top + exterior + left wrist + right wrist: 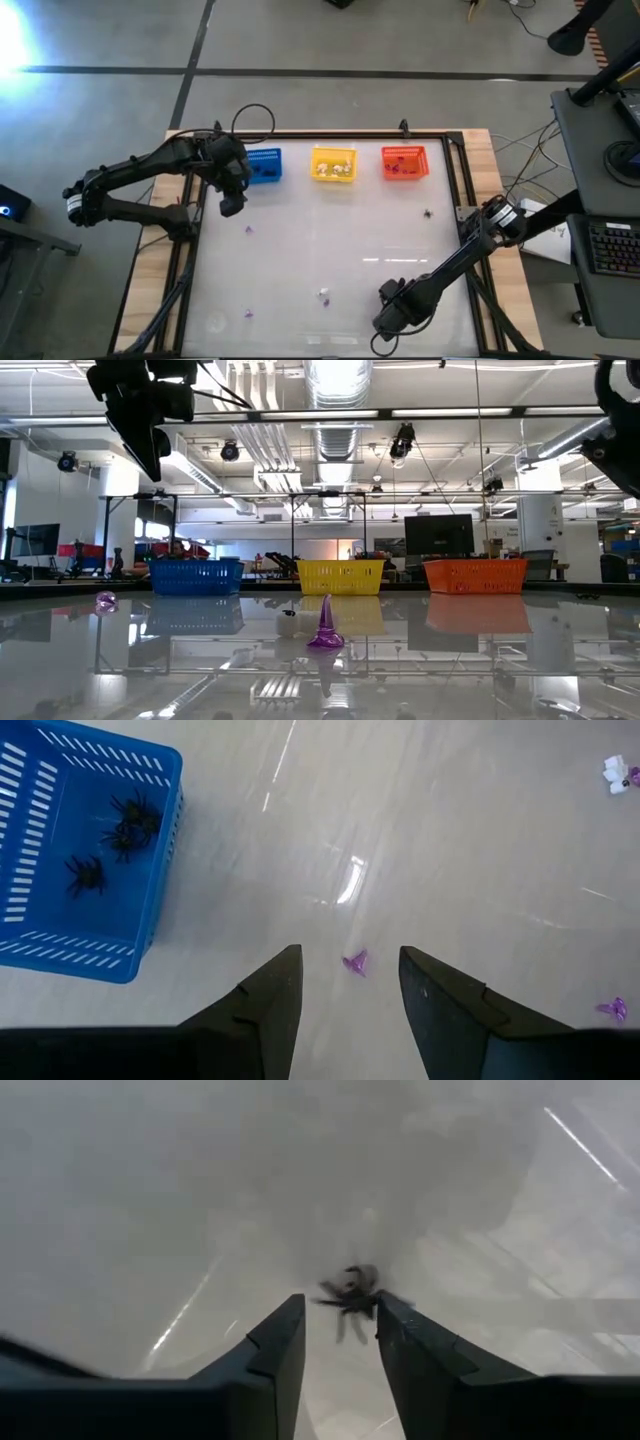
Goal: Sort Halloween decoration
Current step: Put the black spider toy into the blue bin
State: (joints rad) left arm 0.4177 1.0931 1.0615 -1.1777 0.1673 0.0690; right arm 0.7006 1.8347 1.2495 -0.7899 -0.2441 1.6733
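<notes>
Small Halloween trinkets lie scattered on the glossy white table. A black spider (350,1294) lies right at the fingertips of my right gripper (340,1308), which stands open low over the table near its near edge (383,322). My left gripper (231,205) hangs open above the table beside the blue basket (263,165), which has three black spiders (118,835) inside. Below it a purple trinket (355,962) lies on the table, in line with the gap between its fingers (350,960). Another black spider (428,213) lies toward the right. My right gripper points steeply down with its two fingers on either side of the black spider's legs (372,1302). The spider lies flat on the table. I cannot tell whether a fingertip touches it.
The yellow basket (333,163) and the orange-red basket (405,162) stand in a row with the blue one along the far edge. A white and purple trinket (324,296) and a purple one (248,313) lie near the front. A purple pointed trinket (325,630) stands upright.
</notes>
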